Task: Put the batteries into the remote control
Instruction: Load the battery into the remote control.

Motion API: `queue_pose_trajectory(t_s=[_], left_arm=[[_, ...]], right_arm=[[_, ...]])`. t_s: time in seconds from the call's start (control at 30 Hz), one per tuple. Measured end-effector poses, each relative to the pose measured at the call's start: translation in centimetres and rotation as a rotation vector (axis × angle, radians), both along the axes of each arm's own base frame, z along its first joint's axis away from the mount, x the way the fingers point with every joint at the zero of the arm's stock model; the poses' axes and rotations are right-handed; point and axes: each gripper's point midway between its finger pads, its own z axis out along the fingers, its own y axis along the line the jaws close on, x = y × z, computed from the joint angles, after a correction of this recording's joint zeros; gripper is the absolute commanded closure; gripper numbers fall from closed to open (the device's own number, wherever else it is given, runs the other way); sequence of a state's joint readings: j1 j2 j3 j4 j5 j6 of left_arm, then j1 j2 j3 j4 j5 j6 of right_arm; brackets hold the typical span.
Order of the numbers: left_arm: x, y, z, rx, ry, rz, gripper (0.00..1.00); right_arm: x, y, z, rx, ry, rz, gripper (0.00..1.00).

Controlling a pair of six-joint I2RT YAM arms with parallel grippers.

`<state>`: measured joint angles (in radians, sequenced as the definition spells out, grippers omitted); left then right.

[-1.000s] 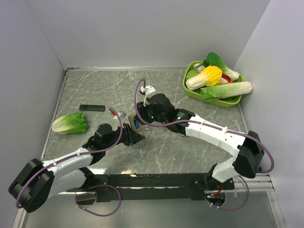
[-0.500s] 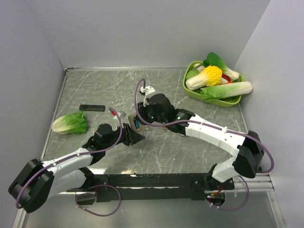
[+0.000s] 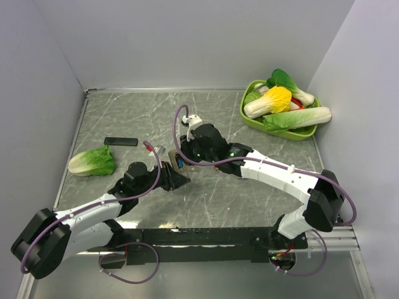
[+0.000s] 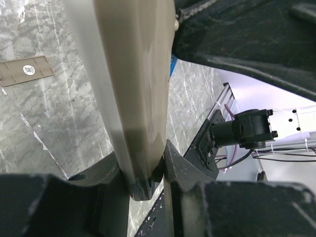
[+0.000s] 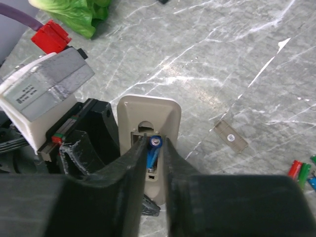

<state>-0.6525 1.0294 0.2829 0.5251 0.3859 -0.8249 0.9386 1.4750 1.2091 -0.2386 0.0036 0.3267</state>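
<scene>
My left gripper (image 4: pixel 143 165) is shut on the lower end of the remote control (image 4: pixel 133 74), holding it upright with its grey-beige back showing. In the right wrist view the remote control (image 5: pixel 148 111) has its back compartment uncovered. A blue battery (image 5: pixel 153 154) stands tilted in that compartment, its lower end inside. My right gripper (image 5: pixel 154 143) is closed on the battery, one finger on each side. From above, both grippers meet at the remote control (image 3: pixel 179 163) near the table's middle. Spare batteries (image 5: pixel 299 170) with red and green wraps lie at the right edge.
The beige compartment cover (image 5: pixel 230 137) lies flat on the marble table to the right of the remote. A lettuce leaf (image 3: pixel 92 162) and a flat black bar (image 3: pixel 120 141) lie at the left. A green basket (image 3: pixel 293 134) of vegetables sits at the back right.
My right gripper has narrowed around the blue battery and shifted slightly left toward the remote. My left arm has stayed still.
</scene>
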Motion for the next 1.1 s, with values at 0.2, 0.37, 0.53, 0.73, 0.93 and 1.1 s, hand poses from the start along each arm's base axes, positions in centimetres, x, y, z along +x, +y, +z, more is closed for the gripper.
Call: queue_pose_trajectory(t_s=[0.2, 0.37, 0.53, 0.73, 0.93, 1.1], left_arm=[[-0.04, 0.04, -0.22, 0.006, 0.007, 0.000, 0.97], [-0.06, 0.02, -0.23, 0.008, 0.010, -0.001, 0.97], [-0.01, -0.01, -0.13, 0.009, 0.010, -0.001, 0.97], [-0.06, 0.07, -0.35, 0.020, 0.009, -0.003, 0.98], [0.01, 0.41, -0.06, 0.025, -0.003, 0.013, 0.98], [0.13, 0.52, 0.00, 0.026, -0.006, 0.024, 0.98]], right_arm=[[-0.19, 0.13, 0.01, -0.012, -0.018, 0.019, 0.93], [-0.38, 0.31, 0.10, -0.043, -0.070, 0.048, 0.97], [-0.65, 0.60, 0.21, -0.073, -0.120, 0.074, 0.98], [-1.06, 0.81, 0.18, -0.120, -0.169, 0.094, 1.00], [-0.69, 0.79, 0.20, -0.140, -0.186, 0.071, 1.00], [-0.54, 0.69, 0.41, -0.143, -0.187, 0.052, 1.00]])
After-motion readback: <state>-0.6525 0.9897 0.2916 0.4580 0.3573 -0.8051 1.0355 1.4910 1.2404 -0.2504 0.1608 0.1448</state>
